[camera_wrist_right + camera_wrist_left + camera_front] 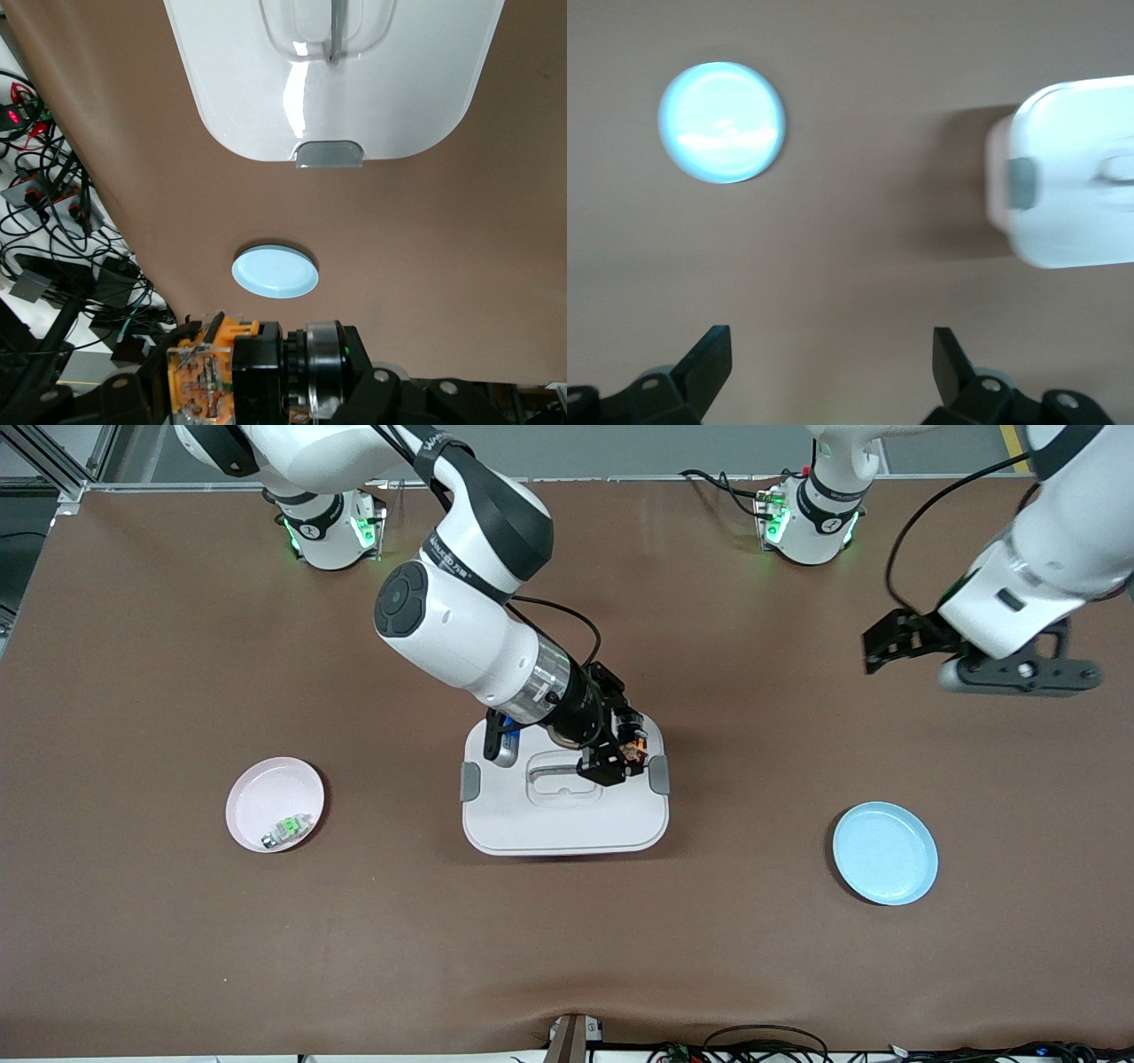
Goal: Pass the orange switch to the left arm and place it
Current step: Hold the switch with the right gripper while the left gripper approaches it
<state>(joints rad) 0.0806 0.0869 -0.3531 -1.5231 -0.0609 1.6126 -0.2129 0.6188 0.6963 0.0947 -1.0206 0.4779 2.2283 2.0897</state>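
1. Partly hidden: the orange switch (631,747) is masked by the right claw (620,757), which is clenched on it above the box (567,815).
2. Left claw (921,640): released, empty, moving over bare worktop (567,957) near the blue plate (884,853).

Looks like a robotics lab, two white arms (461,620) bolted along a table (133,691) under a brown mat, aluminium framing (53,460) in the corner, loose cables (53,266) and electronics along the edge — test-rig vibes, not a home
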